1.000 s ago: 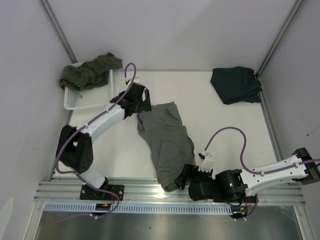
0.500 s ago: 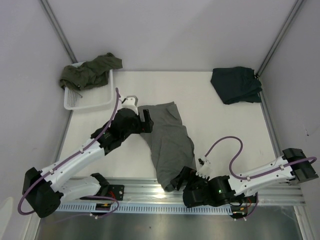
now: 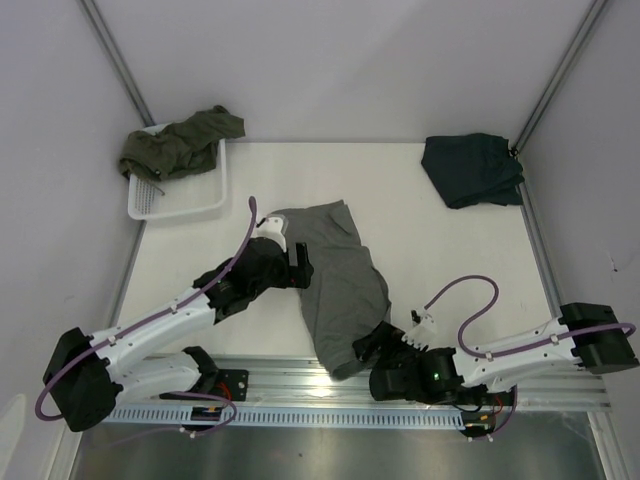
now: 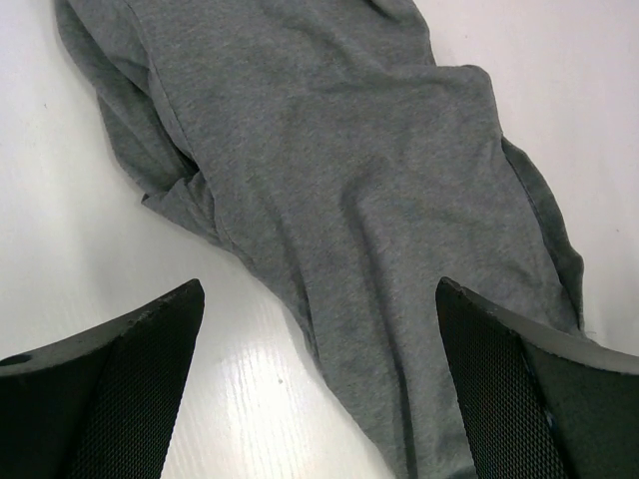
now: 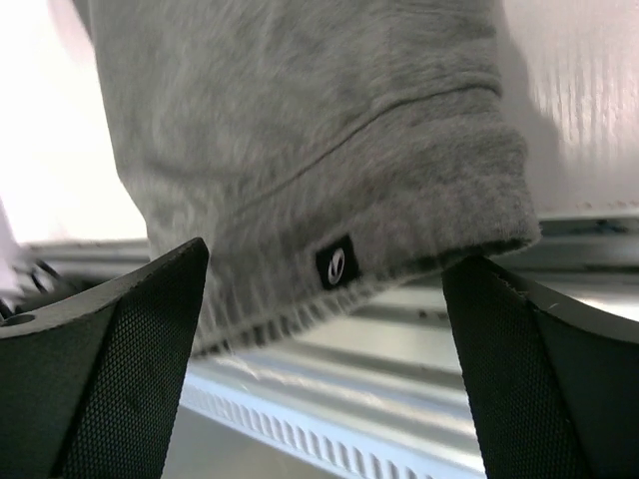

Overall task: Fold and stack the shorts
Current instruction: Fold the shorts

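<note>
The light grey shorts point(image 3: 340, 275) lie crumpled lengthwise in the middle of the table, and their near end hangs over the front edge. My left gripper point(image 3: 300, 262) hovers open at their left edge; the left wrist view shows the grey shorts point(image 4: 339, 170) spread under the left gripper point(image 4: 318, 299), nothing held. My right gripper point(image 3: 375, 345) is open at the near hem. In the right wrist view the right gripper point(image 5: 324, 264) straddles the grey hem point(image 5: 329, 150), which carries a small black label point(image 5: 336, 262). Navy shorts point(image 3: 470, 168) lie folded at the back right. Olive shorts point(image 3: 180, 142) are heaped on the basket.
The white mesh basket point(image 3: 175, 205) stands at the back left corner. An aluminium rail point(image 3: 290, 380) runs along the near table edge under the grey hem, and it also fills the lower right wrist view as the rail point(image 5: 399, 399). Slanted frame posts point(image 3: 560, 70) flank the table.
My left arm has swung toward the near side, carrying its gripper from the grey shorts' far-left corner to their left edge. The right gripper has shifted slightly at the near hem.
</note>
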`<state>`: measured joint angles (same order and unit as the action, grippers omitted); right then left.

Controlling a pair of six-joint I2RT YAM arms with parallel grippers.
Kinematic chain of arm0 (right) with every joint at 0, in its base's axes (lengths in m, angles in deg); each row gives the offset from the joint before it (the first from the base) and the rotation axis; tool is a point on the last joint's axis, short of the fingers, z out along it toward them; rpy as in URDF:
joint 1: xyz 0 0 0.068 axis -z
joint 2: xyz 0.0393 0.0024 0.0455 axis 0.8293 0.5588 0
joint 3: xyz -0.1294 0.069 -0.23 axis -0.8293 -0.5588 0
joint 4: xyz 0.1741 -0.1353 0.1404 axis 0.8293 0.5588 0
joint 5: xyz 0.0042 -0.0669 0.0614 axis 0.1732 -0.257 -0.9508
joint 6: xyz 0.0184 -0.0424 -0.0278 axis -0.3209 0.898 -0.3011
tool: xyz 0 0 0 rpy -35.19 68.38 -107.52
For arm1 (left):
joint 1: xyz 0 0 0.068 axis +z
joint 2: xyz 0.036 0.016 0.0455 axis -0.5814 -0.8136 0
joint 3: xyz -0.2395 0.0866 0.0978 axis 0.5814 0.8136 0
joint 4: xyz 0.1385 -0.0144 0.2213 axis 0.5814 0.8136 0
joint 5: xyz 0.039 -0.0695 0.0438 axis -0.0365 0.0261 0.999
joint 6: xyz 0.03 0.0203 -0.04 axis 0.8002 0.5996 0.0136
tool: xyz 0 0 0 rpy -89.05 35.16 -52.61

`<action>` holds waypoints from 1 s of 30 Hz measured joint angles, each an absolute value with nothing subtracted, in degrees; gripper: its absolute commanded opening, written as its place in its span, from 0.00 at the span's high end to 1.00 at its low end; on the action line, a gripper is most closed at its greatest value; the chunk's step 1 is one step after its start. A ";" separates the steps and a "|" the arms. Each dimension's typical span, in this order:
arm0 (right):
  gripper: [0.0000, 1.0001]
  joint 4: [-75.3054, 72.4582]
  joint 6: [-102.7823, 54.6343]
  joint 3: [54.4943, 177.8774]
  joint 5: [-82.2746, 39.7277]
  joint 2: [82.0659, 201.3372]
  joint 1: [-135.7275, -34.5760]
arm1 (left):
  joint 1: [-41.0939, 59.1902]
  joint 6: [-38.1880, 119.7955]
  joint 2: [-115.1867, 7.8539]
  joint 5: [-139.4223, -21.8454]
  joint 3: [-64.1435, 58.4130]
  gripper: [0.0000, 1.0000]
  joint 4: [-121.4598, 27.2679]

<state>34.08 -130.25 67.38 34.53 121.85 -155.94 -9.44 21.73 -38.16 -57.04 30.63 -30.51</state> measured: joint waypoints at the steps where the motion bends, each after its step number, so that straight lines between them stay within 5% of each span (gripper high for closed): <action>1: 0.07 32.13 -130.25 66.64 34.00 121.79 -154.46 | -9.44 21.73 -38.29 -57.04 30.63 0.01 -30.64; 9: 0.50 24.61 -130.55 64.41 31.38 122.09 -146.22 | -9.44 21.34 -38.75 -56.08 30.63 0.01 -30.82; 16: 0.94 15.89 -125.27 62.64 20.48 115.75 -121.65 | -9.44 21.31 -38.73 -55.44 30.63 0.01 -30.73; 19: 1.00 13.90 -115.50 63.25 12.76 115.51 -108.67 | -9.44 21.31 -38.68 -54.99 30.63 0.01 -30.73; 26: 0.96 15.11 -85.07 76.04 -6.15 128.43 -82.31 | -9.44 20.90 -38.90 -55.71 31.17 0.01 -31.23; 30: 0.54 17.84 -70.38 86.22 -10.95 137.74 -78.11 | -9.82 20.64 -41.11 -57.21 31.31 0.01 -33.38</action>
<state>17.84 -70.38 86.22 -10.95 137.74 -78.11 -9.82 20.64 -41.11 -57.21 31.31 -33.38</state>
